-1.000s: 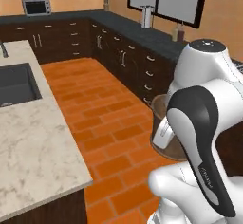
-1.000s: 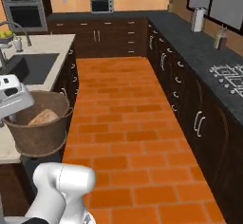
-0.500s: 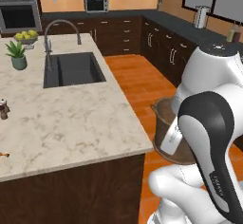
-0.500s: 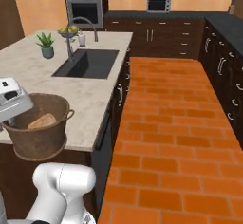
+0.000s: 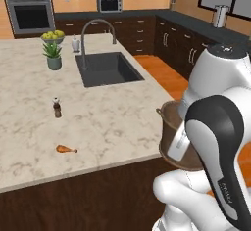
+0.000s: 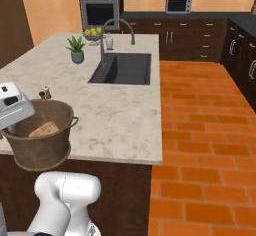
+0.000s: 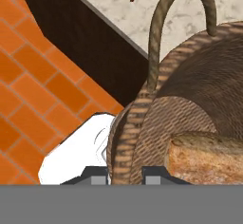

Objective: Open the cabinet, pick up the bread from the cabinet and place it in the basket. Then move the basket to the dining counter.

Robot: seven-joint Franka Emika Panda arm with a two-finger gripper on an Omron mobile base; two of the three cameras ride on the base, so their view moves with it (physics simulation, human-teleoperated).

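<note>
My gripper (image 7: 126,179) is shut on the thick rim of the round brown basket (image 6: 37,142), one fingertip on each side of the woven wall. I hold the basket in the air just off the near edge of the dining counter (image 6: 125,115). The pale tan bread (image 6: 44,129) lies inside it and shows close up in the hand view (image 7: 204,159). In the left base view the basket (image 5: 169,129) is partly hidden behind my arm. The beige marbled top carries a dark sink (image 5: 108,68) and an arched faucet (image 5: 90,29). The wall cabinet is mostly out of view.
On the counter lie an orange-brown drumstick (image 5: 66,149), a small dark bottle (image 5: 57,107), a potted plant (image 5: 53,56) and a fruit bowl (image 5: 53,35). Orange brick floor (image 6: 200,130) runs to the right, with dark low cabinets (image 5: 176,46) beyond.
The base has driven and turned, so the views swung from the brick aisle to the island counter, now close in front. The basket with the bread stays in my gripper.
</note>
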